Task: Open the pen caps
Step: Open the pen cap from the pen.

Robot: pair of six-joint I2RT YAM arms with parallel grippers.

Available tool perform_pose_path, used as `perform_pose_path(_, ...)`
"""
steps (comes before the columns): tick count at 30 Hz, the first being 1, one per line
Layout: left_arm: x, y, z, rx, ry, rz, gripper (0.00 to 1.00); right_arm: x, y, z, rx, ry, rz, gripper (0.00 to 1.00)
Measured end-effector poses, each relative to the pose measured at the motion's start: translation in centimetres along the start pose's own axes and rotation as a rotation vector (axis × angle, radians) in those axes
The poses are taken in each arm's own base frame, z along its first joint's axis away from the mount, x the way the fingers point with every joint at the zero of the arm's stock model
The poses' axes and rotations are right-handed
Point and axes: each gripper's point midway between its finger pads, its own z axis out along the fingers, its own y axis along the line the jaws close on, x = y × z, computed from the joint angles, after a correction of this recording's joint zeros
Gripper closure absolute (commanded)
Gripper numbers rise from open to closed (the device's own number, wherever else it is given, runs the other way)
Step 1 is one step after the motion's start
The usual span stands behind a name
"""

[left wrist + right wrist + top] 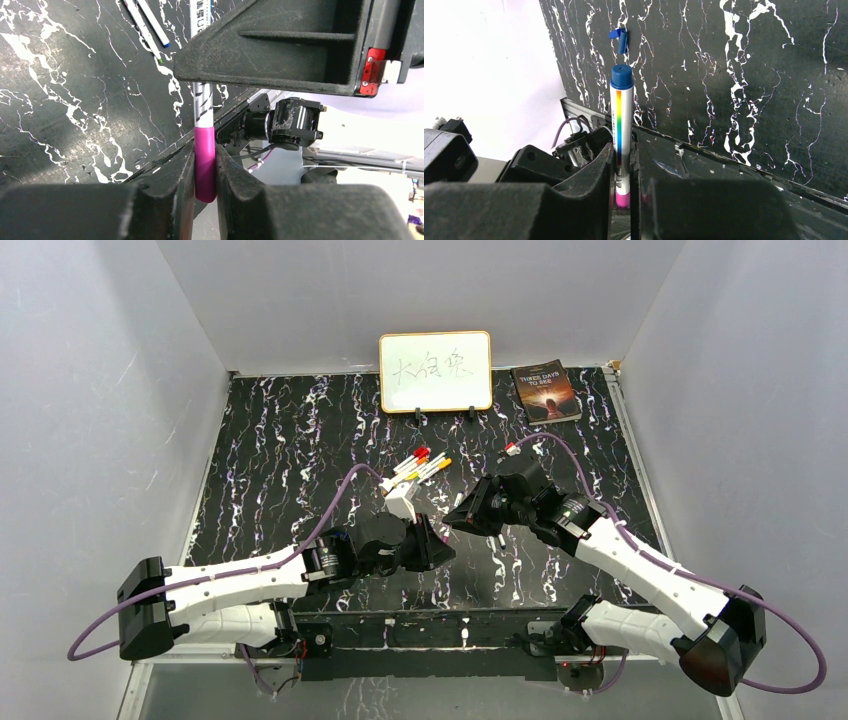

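Left end effector (205,172) pinches the purple cap (205,157), right end effector (623,172) clamps that pen (622,125) over the middle tabletop (290,460). Cap's not off yet. One blue cap (623,41) lies loose; far pens (421,464) look capped.

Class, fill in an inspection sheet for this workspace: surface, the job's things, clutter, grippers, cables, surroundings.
Surface: black, white-veined table.
Job's things: loose pens heaped mid-table; one pen held between the grippers, its magenta cap not yet off; a blue cap lies loose on the table.
Clutter: whiteboard and book at the far edge.
Grippers: left gripper shut on the magenta cap; right gripper shut on the same pen's barrel.
Cables: purple cables loop off both arms.
Surroundings: white walls on three sides.
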Motion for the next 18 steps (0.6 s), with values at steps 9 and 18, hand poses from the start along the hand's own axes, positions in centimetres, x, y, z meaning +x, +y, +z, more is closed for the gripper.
perform_pose_path(9, 0.03, -0.11, 0.03, 0.003, 0.0, -0.003, 0.62, -0.03, 0.05, 0.02, -0.002, -0.002, -0.005, 1.0)
perform_pose_path(18, 0.31, 0.18, 0.36, -0.008, 0.008, 0.0, 0.63, 0.14, 0.32, -0.15, -0.013, 0.0, -0.01, 1.0)
